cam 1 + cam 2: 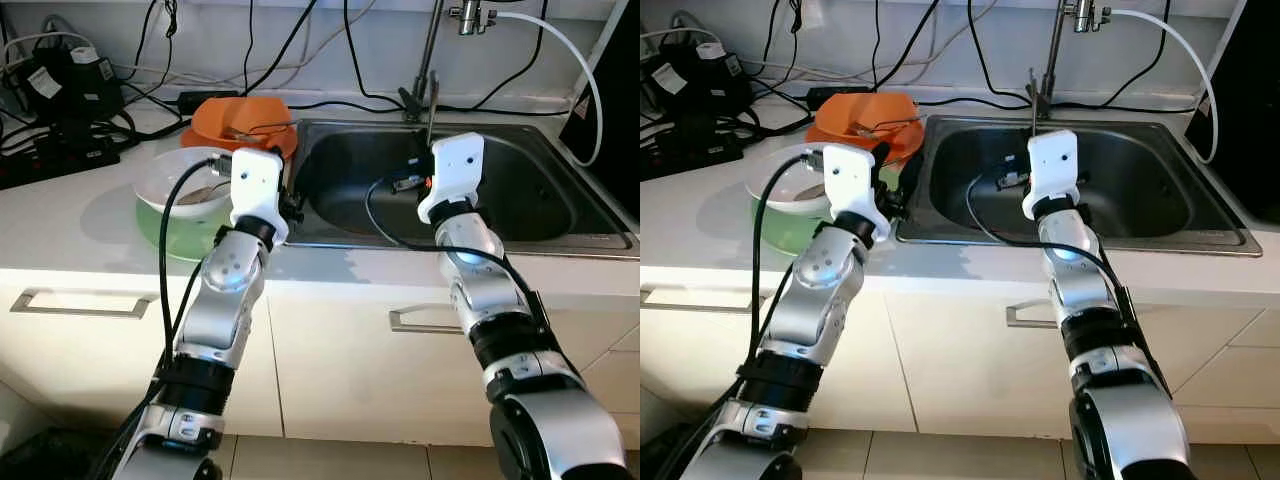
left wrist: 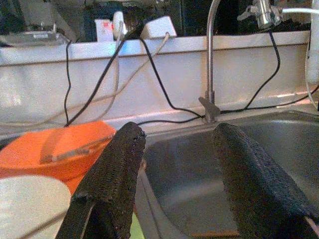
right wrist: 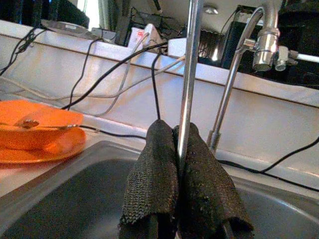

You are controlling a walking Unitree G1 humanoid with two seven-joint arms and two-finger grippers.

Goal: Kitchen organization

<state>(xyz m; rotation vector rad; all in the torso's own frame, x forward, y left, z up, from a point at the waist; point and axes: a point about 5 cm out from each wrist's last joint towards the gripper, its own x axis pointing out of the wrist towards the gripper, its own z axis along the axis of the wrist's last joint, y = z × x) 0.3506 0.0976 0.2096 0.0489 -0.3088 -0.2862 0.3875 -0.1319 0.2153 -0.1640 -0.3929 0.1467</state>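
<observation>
My right gripper [image 3: 177, 132] hangs over the steel sink [image 1: 520, 215], shut on a thin metal utensil [image 3: 191, 74] that stands upright between its fingers; its lower end is hidden. At the sink's left rim my left gripper [image 2: 174, 144] is open with nothing between its fingers. Just left of it, an orange bowl [image 1: 240, 118] with a spoon [image 3: 30, 123] in it sits on an orange plate. In front of that, a white bowl [image 1: 185, 180] rests on a green plate [image 1: 160, 235].
A faucet [image 1: 430, 50] with a white hose rises behind the sink. Power strips and tangled cables [image 1: 60, 100] crowd the counter's back left. A black appliance [image 1: 612, 100] stands at the right. Cabinet drawers with handles [image 1: 80, 305] lie below the counter.
</observation>
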